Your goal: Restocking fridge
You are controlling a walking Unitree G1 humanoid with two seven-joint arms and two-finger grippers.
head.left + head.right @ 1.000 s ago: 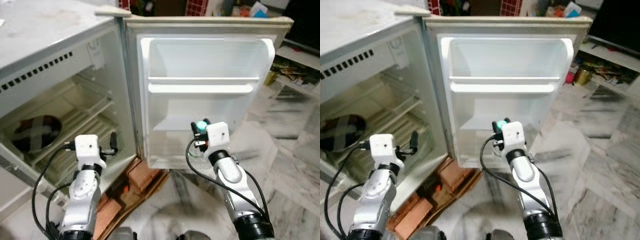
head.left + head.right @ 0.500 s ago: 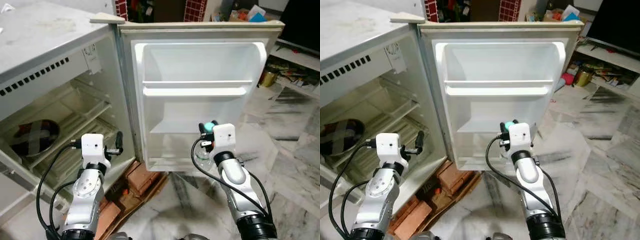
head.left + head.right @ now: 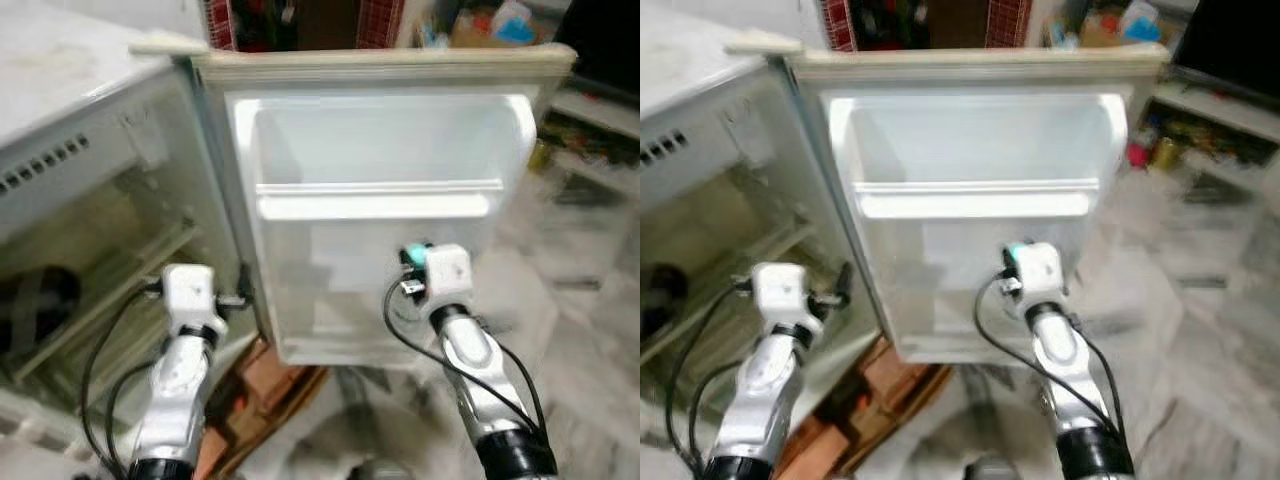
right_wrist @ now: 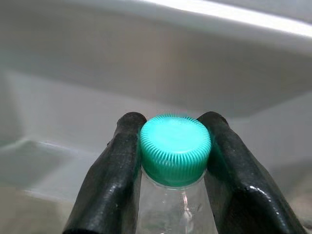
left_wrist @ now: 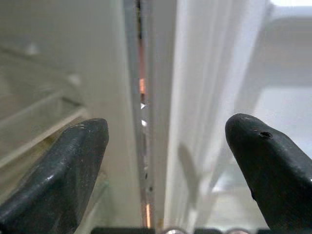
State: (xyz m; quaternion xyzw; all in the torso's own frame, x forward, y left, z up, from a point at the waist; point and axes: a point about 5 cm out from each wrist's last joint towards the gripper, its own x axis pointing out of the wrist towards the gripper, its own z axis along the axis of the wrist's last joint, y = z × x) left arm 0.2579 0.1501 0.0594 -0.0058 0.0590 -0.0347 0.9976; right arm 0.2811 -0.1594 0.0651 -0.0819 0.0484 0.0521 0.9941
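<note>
Marble floor (image 3: pixel 590 330) spreads beneath the open fridge door (image 3: pixel 380 150), whose lower shelf lies just ahead of the right claw (image 4: pixel 171 146), clamped on an upright bottle (image 4: pixel 174 161) (teal-capped), while the left claw (image 5: pixel 165 161) gapes empty.

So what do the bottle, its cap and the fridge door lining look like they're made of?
Bottle: clear, glossy, likely thin plastic; you see through it.
Cap: teal plastic, ridged sides, held by the right gripper.
Door lining: white moulded plastic, smooth with a soft sheen.
</note>
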